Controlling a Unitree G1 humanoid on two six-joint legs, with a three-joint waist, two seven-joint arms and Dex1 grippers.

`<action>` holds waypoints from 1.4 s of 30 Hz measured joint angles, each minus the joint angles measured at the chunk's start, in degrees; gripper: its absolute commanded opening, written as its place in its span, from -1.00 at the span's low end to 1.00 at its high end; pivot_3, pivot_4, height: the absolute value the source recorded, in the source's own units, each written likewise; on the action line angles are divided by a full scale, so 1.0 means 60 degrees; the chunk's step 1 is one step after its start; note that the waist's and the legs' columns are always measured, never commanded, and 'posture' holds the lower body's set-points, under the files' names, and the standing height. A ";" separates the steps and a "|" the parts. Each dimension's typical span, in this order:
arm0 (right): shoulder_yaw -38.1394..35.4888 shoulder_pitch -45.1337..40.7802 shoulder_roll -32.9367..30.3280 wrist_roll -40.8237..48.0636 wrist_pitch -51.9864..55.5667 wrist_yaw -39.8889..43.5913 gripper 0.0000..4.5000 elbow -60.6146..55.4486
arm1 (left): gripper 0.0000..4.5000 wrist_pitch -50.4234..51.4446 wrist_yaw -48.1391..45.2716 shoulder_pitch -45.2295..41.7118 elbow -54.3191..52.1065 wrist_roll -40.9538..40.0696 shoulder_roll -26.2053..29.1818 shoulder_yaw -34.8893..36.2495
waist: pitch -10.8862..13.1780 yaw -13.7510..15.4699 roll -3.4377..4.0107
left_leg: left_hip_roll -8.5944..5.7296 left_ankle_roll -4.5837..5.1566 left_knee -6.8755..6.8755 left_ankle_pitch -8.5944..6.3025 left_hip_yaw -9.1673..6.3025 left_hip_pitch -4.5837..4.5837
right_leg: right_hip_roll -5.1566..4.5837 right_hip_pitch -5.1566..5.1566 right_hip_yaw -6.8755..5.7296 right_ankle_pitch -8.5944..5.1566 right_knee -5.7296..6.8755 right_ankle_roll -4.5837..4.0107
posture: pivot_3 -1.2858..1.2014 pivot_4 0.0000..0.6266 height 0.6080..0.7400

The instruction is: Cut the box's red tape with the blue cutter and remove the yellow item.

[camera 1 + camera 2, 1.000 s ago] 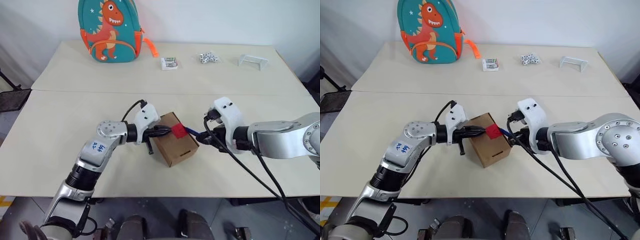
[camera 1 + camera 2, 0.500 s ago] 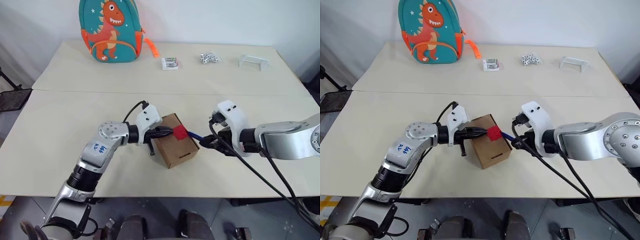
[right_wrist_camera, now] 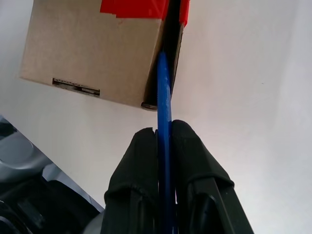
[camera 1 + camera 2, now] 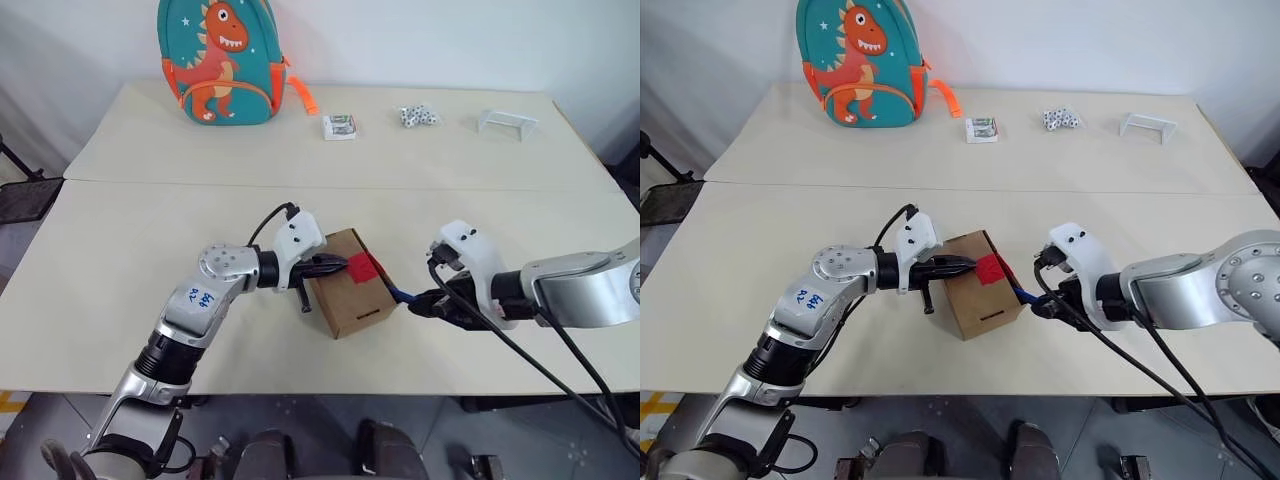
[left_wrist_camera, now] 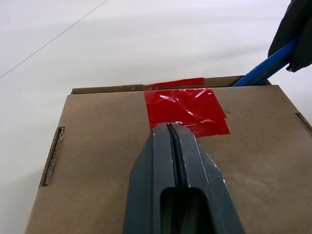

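Blue cutter (image 3: 163, 97) pinched in right claw (image 4: 428, 303) beside box (image 4: 350, 284), left claw (image 5: 171, 134) closed, pressing box top

Bright even light, soft shadows, glare on red tape (image 5: 184, 109), sharp views

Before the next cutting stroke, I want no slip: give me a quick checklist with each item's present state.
1. Blue cutter clamped in right gripper: ok.
2. Left gripper shut, pressing down on the box top: ok.
3. Cutter tip at the box's taped edge: ok, it meets the side by the red tape.
4. Red tape cut through: cannot tell; the patch on top looks whole.
5. Flaps closed, yellow item out: not ok, the box is closed.
6. Left gripper out of the blade's line: ok, its tip sits back from the taped edge.
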 measured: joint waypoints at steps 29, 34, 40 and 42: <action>-0.5491 0.6638 0.0741 -0.7684 -0.3655 0.2897 -0.94 0.1339 | -1.00 -0.0647 -0.0635 -0.0348 0.0626 0.0009 0.0383 -0.0003 | -0.0001 0.0007 -0.0001 | -0.0009 0.0010 0.0008 0.0005 0.0036 0.0006 | 0.0002 0.0003 0.0020 0.0004 0.0000 -0.0003 | 0.03 -0.52 1.00; -0.5336 0.6966 0.1650 -1.0900 -0.5657 0.4623 -0.94 0.3296 | -1.00 -0.0657 -0.0672 -0.0382 0.0691 0.0025 0.0378 0.0002 | -0.0001 -0.0012 -0.0001 | -0.0009 0.0008 0.0004 0.0006 0.0043 0.0031 | 0.0004 0.0017 0.0026 0.0003 0.0006 -0.0003 | 0.03 -0.52 1.00; -0.5195 0.6881 0.2515 -1.2752 -0.6538 0.6018 -0.06 0.5217 | -1.00 -0.0653 -0.0727 -0.0403 0.0697 0.0062 0.0378 0.0002 | -0.0004 -0.0021 0.0010 | -0.0009 0.0007 0.0000 0.0007 0.0048 0.0039 | 0.0005 0.0018 0.0030 0.0003 0.0011 -0.0003 | 0.03 -0.52 1.00; -0.5549 0.6853 0.2605 -1.2851 -0.6421 0.6325 0.27 0.5287 | -1.00 -0.0643 -0.0744 -0.0416 0.0697 0.0085 0.0381 0.0001 | -0.0004 -0.0019 0.0011 | -0.0009 0.0007 0.0002 0.0008 0.0049 0.0039 | 0.0005 0.0018 0.0034 0.0003 0.0012 -0.0003 | 0.03 -0.52 1.00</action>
